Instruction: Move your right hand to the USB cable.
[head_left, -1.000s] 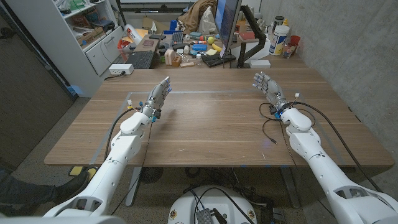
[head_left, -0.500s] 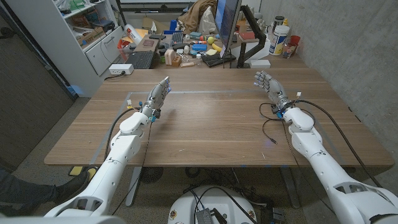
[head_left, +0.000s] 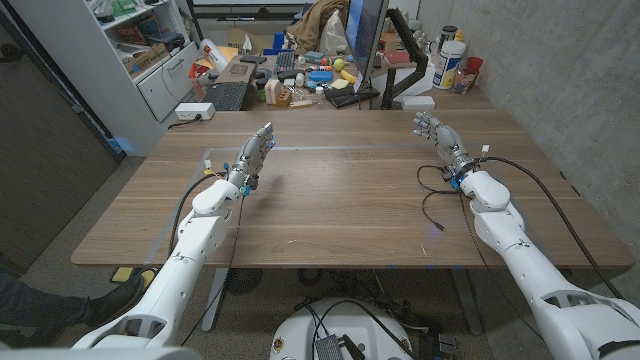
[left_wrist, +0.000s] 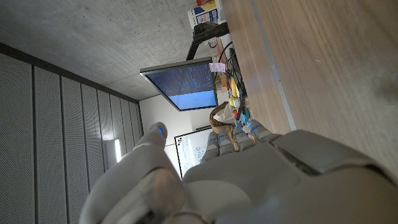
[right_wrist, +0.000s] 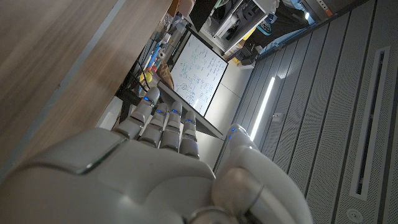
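Observation:
The USB cable (head_left: 424, 207) is a thin black lead on the right part of the wooden table (head_left: 330, 200). It loops beside my right wrist and ends in a small plug with a blue light near the front edge. My right hand (head_left: 441, 141) is raised just beyond the cable's loop, fingers spread and pointing away, holding nothing. My left hand (head_left: 255, 152) is raised over the left part of the table, fingers straight and close together, empty. The wrist views show the palms of my left hand (left_wrist: 261, 180) and right hand (right_wrist: 143, 168), with the fingers stretched out.
A second black cable (head_left: 545, 210) runs from my right wrist toward the table's right edge. Behind the far edge stand a monitor (head_left: 365, 40), a keyboard (head_left: 228, 96), bottles (head_left: 450, 60) and desk clutter. A white shelf unit (head_left: 150, 60) stands at the back left.
My right hand has drifted slightly to the right and a little farther back, staying open. The left hand and the cable have not moved.

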